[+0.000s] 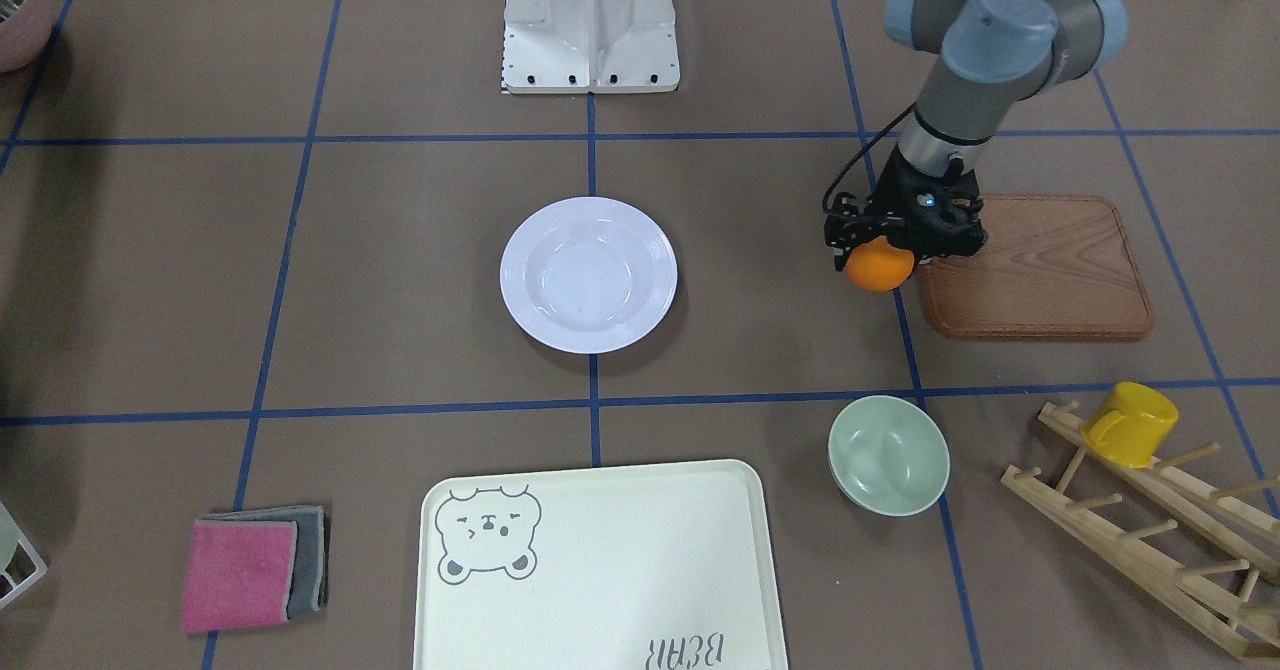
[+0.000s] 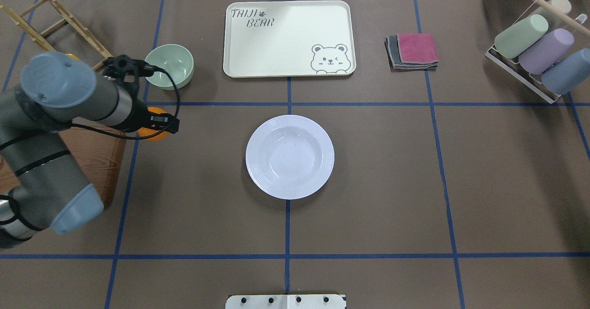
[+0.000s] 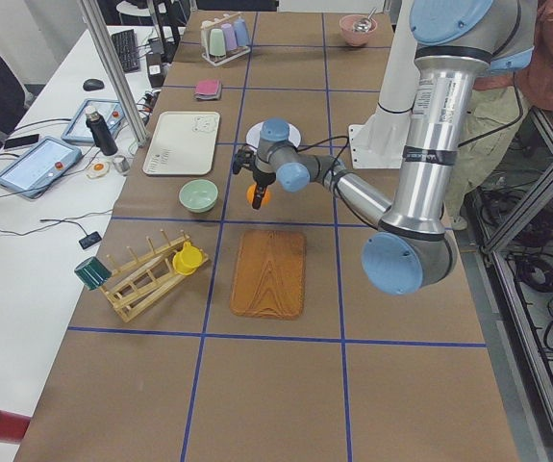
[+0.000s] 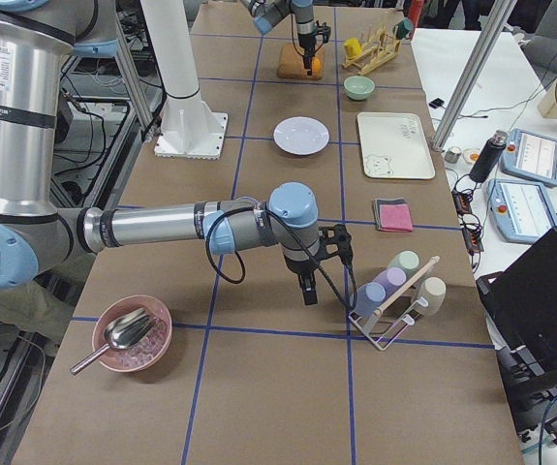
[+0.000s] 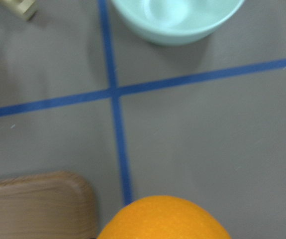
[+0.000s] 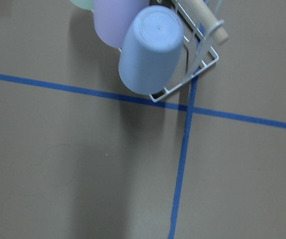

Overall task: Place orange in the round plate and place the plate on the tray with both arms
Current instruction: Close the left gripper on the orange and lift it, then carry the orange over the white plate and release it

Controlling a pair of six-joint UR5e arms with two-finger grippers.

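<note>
Left gripper [image 1: 878,246]: jaws pinching the orange [image 1: 880,268], just beside the wooden board [image 1: 1050,270] and well apart from the round plate [image 1: 588,275] at mid-counter [image 1: 400,280]. We note the tray [image 1: 600,570] on the plate's far side from the robot base.

Right gripper [image 4: 307,291]: its jaws stand wide open. It hangs near a wire rack [image 2: 518,74] carrying four tumblers [image 2: 544,50] on their sides.

A pink bowl [image 4: 133,339] holds a spoon [image 4: 118,334].
</note>
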